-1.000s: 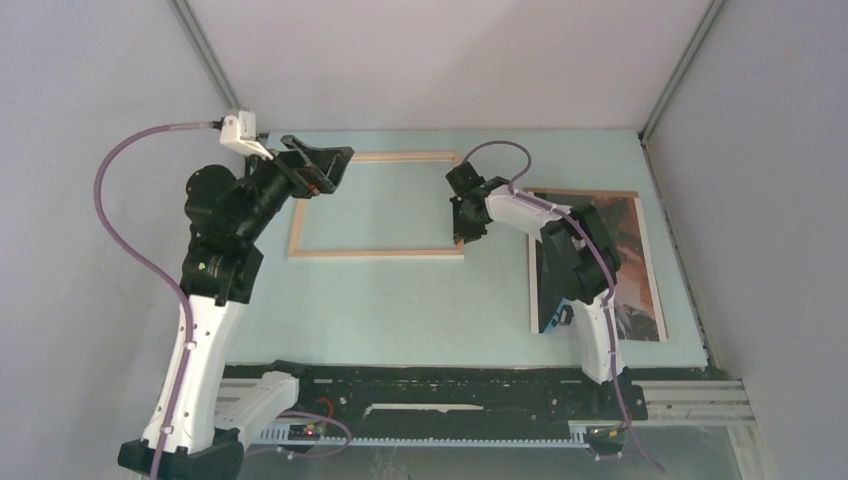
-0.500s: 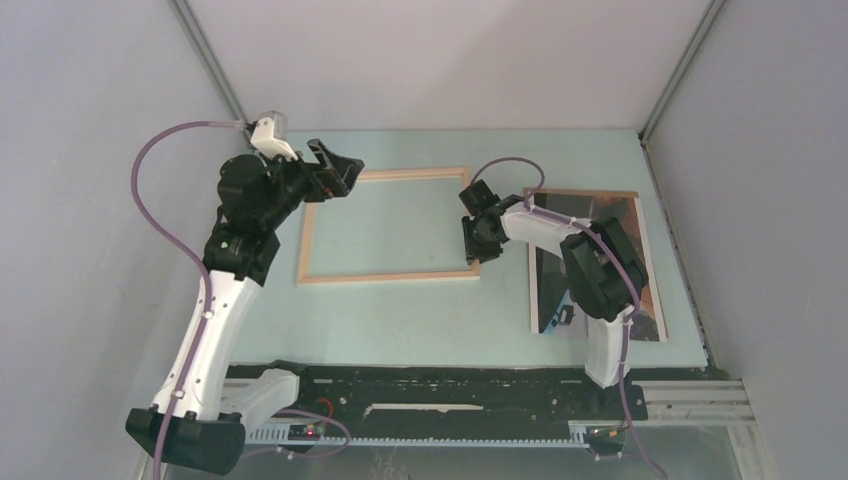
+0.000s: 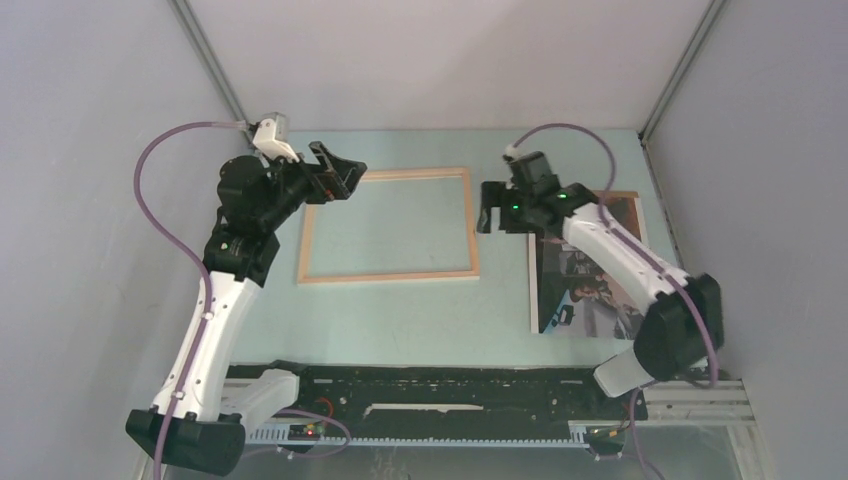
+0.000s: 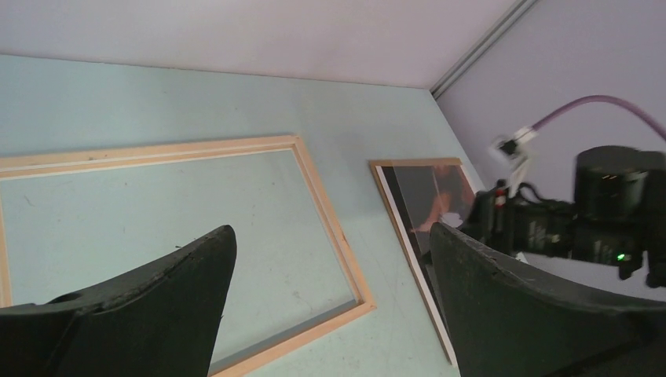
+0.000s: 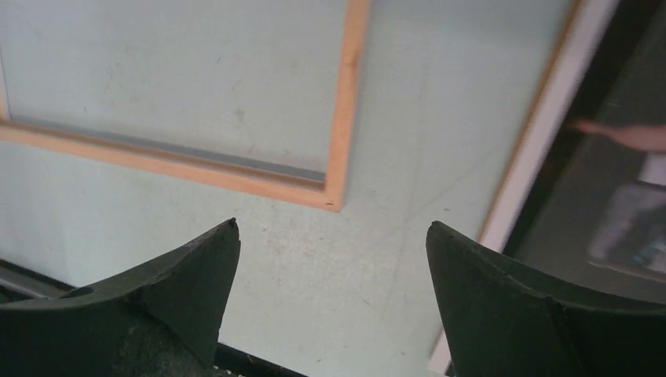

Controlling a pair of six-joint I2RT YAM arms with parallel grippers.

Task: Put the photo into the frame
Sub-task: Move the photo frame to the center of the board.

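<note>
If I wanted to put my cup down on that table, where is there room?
Widest bare patch: the table between the frame and the arm bases. Inside the frame is bare too. Crowded: the narrow gap between frame and photo, where the right tool hangs open.

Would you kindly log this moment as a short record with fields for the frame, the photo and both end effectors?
frame: flat on the table, wood face up, nothing inside it
photo: image side up, right of the frame, apart from it
left end effector: open, empty, near the frame's far left corner
right end effector: open, empty, above the gap between frame and photo
task state: photo not yet in frame
</note>
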